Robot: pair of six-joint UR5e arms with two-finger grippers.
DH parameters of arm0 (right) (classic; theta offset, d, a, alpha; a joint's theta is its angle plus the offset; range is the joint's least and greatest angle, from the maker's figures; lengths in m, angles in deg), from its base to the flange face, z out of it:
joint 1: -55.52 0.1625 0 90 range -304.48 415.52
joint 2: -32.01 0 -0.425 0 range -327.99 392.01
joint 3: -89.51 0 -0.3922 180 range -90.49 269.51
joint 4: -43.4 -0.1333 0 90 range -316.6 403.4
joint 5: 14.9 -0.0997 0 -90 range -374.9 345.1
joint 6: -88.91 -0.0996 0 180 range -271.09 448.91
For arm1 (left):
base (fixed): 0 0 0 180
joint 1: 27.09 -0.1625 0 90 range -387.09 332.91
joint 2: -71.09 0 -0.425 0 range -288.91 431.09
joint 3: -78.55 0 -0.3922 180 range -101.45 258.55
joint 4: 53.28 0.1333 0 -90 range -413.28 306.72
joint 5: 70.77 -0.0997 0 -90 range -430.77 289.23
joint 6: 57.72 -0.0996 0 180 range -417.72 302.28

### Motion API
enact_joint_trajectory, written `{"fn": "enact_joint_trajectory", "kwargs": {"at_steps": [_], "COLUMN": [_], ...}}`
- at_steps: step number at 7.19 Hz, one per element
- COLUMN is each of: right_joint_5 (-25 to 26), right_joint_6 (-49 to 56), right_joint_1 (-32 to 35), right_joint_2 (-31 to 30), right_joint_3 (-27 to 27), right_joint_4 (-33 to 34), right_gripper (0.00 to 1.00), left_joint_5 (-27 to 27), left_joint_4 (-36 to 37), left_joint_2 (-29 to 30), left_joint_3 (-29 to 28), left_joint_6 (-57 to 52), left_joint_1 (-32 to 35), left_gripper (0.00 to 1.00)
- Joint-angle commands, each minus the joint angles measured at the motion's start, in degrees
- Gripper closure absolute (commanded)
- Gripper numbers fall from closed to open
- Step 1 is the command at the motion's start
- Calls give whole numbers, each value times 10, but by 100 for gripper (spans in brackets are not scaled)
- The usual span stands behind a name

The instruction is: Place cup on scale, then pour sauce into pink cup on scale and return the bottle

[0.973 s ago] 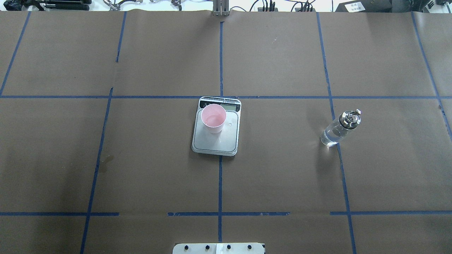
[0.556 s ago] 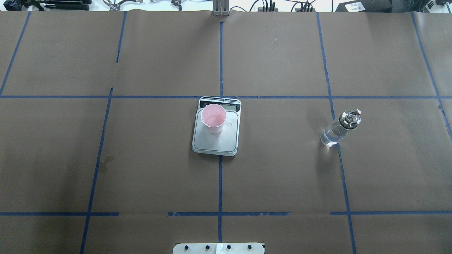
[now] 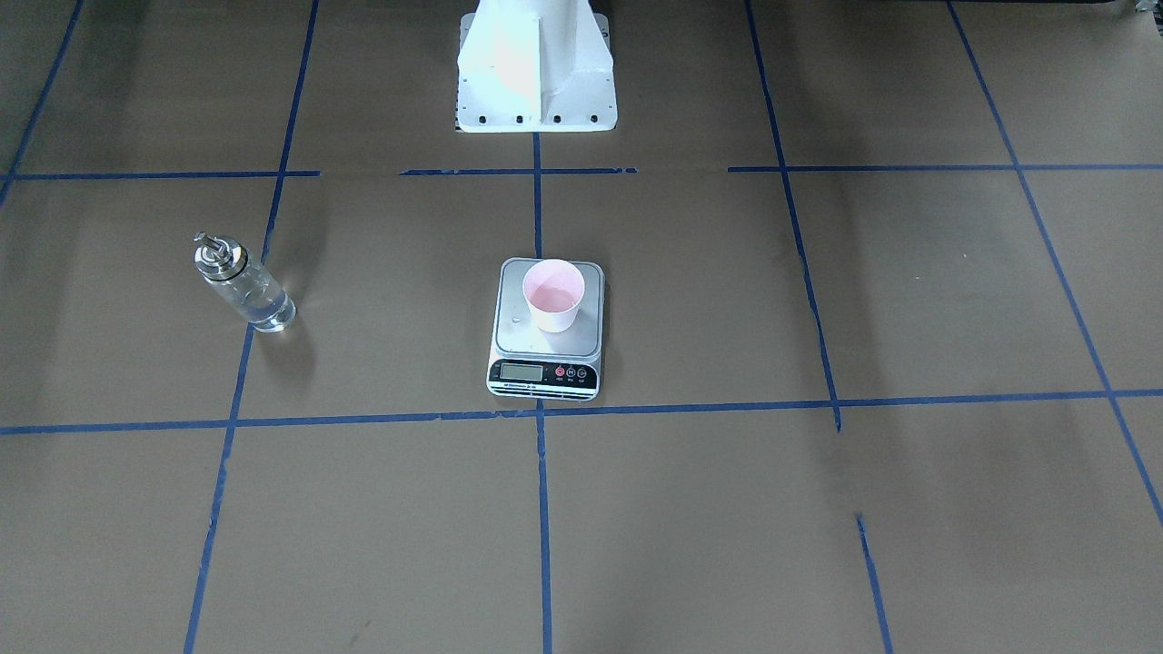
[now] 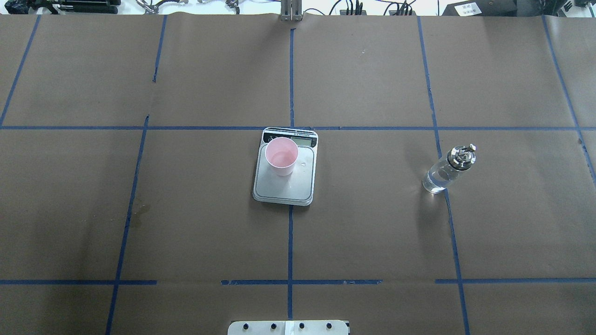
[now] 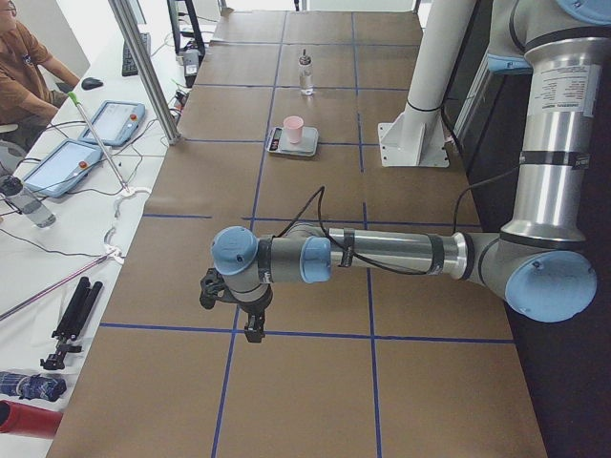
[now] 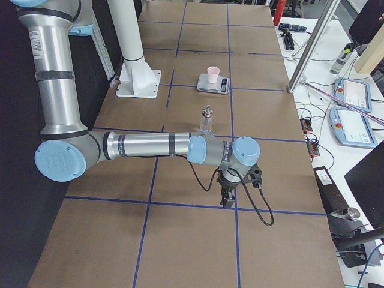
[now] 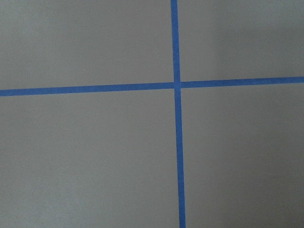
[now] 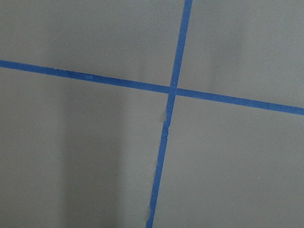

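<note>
cup (image 4: 281, 157) atop scale (image 4: 286, 188), bottle (image 4: 440, 177) upright well apart, wide stretch of table (image 4: 368, 186) between them

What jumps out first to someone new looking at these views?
The pink cup sitting on the scale at the table centre, on the half nearer the display. Next, the clear bottle standing upright alone off to the robot's right, by a blue tape line. The left gripper and right gripper hang far out over the table's ends, away from both.
</note>
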State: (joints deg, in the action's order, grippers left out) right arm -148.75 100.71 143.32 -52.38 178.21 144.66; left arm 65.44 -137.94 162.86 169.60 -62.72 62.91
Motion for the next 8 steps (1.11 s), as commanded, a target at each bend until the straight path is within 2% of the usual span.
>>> {"fn": "enact_joint_trajectory", "kwargs": {"at_steps": [1, 8], "right_joint_5": [1, 3], "right_joint_6": [1, 3], "right_joint_1": [0, -1], "right_joint_2": [0, 1], "right_joint_3": [1, -1], "right_joint_4": [-1, -1], "right_gripper": [0, 0], "left_joint_5": [3, -4], "left_joint_4": [-1, -10], "left_joint_2": [-1, -1], "left_joint_3": [4, 1], "left_joint_6": [-1, 0], "left_joint_1": [0, -1], "left_gripper": [0, 0]}}
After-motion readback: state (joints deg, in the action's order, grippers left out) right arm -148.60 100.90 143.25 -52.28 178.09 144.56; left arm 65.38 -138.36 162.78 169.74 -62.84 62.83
